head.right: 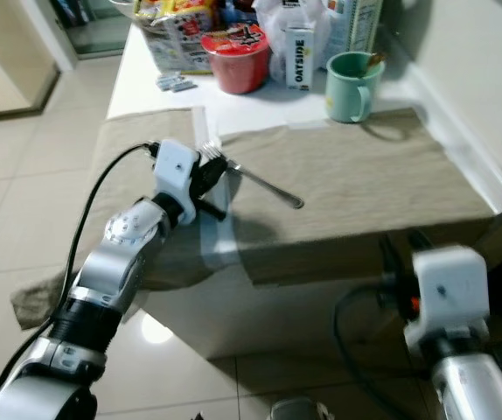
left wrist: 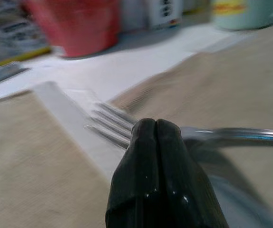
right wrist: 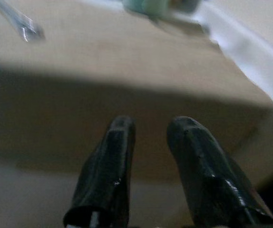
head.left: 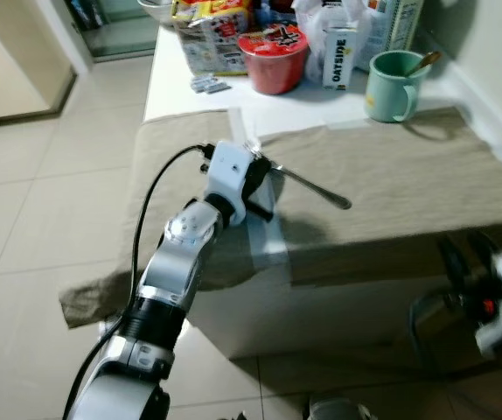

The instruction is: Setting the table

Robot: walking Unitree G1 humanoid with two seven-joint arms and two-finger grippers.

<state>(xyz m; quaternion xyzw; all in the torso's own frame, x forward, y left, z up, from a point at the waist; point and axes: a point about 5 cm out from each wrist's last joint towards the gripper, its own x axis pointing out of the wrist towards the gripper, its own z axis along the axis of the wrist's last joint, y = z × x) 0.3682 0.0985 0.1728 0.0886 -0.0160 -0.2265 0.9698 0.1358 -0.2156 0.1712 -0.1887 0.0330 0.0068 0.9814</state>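
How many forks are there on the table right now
1. The fork lies on the beige cloth near the table's front edge, with the left gripper shut on it. Others may be hidden in the clutter behind.

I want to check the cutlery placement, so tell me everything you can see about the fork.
The fork looks like shiny silver metal, slim, with long tines and a rounded handle end. It lies roughly level over the beige tablecloth, tines toward the robot's left, handle running right. The left hand is shut on its neck behind the tines. Whether it touches the cloth is unclear.
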